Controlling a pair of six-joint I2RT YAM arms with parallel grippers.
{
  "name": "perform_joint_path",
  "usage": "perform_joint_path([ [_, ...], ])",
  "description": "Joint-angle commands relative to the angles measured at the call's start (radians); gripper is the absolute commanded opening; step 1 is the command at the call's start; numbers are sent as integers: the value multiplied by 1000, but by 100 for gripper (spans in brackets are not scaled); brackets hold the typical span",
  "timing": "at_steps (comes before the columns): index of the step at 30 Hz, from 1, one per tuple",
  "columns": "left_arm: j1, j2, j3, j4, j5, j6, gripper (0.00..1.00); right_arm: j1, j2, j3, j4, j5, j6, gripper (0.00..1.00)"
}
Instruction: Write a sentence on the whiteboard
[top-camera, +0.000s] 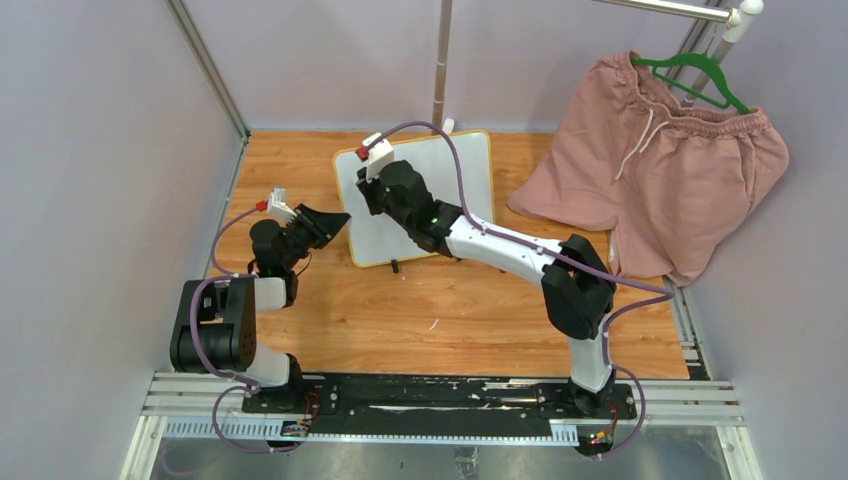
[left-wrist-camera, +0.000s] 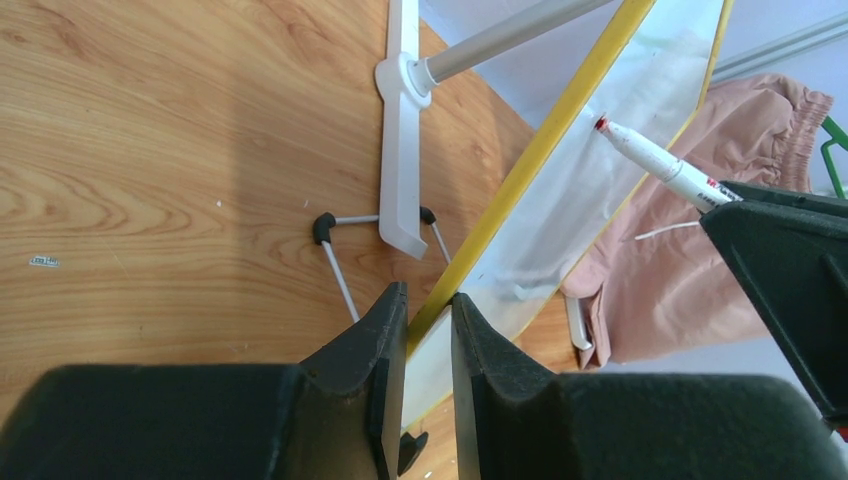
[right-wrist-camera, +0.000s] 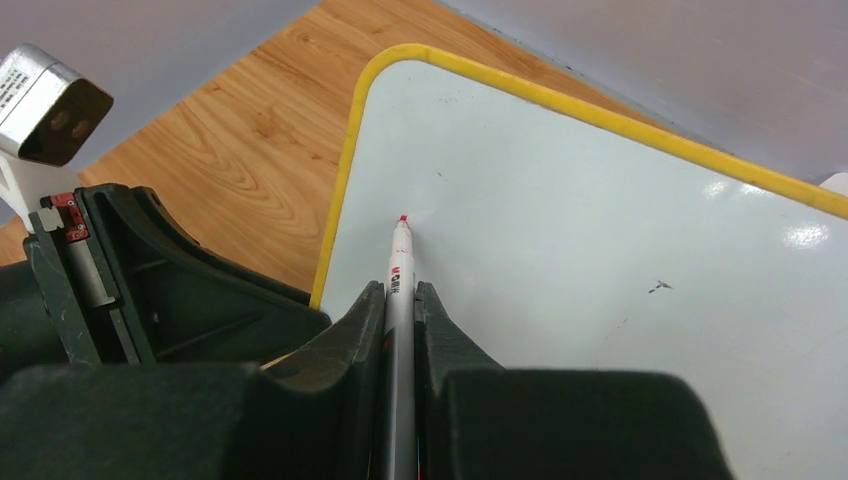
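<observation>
At 12 o'clock from the centre of the wooden bench, top view: the whiteboard, yellow frame all round, one black foot showing at its 6 o'clock edge.

Left jaws: at the board's 9 o'clock edge. The left wrist view shows the yellow frame running between the two fingers, so they are clenched on the board's rim.

Right jaws: over the board's 10 o'clock corner, clamped on a white marker with a red tip. The barrel lies along the slot between the fingers and the tip points out towards 12 o'clock in the right wrist view. The tip sits at the board face, just inside the left frame. Whether it is actually touching I cannot tell.

The board face around the tip reads plain glossy white. There is one small dark speck at 3 o'clock from the tip.

Also noted: pink shorts on a green hanger at 2 o'clock, draped onto the bench just beside the board's right edge. A white rack foot lies behind the board.
</observation>
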Motion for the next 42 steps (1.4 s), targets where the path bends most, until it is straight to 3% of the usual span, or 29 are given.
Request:
perform_joint_path([
  [1, -2, -11, -11, 27, 13, 4, 0, -9, -17, -40, 14, 10, 24, 0],
  [16, -1, -18, -15, 25, 14, 2, 0, 9, -69, -157, 30, 9, 50, 0],
  [42, -1, -33, -21, 10, 14, 16, 0, -15, -120, -182, 12, 37, 40, 0],
])
